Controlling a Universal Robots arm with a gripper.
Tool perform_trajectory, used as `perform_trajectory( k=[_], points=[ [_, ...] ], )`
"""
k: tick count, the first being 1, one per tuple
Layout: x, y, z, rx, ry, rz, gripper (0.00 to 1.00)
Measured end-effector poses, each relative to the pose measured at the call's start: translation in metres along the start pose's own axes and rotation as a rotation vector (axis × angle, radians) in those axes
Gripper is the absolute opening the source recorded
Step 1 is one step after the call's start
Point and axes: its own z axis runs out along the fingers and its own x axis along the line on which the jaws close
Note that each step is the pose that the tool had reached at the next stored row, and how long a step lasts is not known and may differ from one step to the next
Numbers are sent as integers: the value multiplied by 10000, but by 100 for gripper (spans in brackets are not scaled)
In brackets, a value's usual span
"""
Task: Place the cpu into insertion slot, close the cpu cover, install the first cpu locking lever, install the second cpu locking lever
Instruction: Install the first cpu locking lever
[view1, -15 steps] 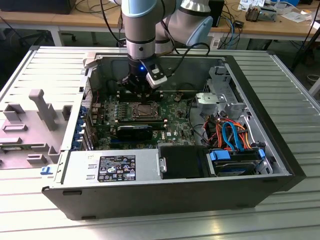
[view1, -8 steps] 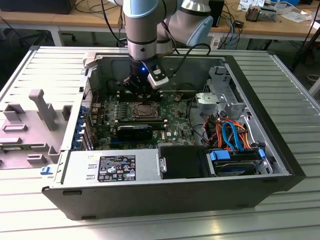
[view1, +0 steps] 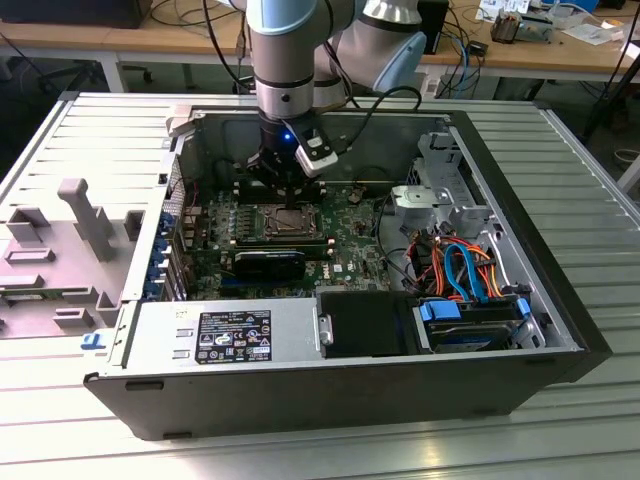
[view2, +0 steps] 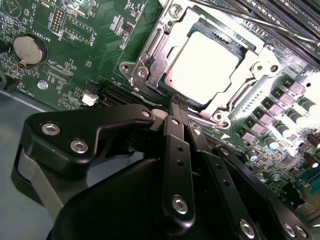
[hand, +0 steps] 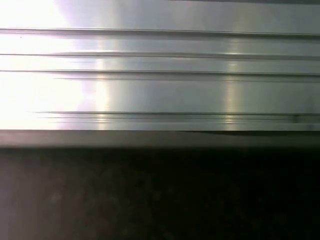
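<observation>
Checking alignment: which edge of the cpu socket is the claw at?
The insertion slot edge facing the claw, opposite the memory slots; the claw's tips are at it.

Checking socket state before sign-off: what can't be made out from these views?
- Locking levers latched or not: the pincer covers the near edge of the insertion slot in the second wrist view.
- The cpu and cpu cover in the exterior view: too small, partly behind the arm.
- First wrist view: blurred metal ridges, no socket.
</observation>
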Motion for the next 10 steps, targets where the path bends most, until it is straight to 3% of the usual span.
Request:
perform_trajectory(
  k=[4,10],
  points=[
    [60,11,-11,16,-47,-6,11],
    [65,86,-11,69,-52,-355,11]
  ],
)
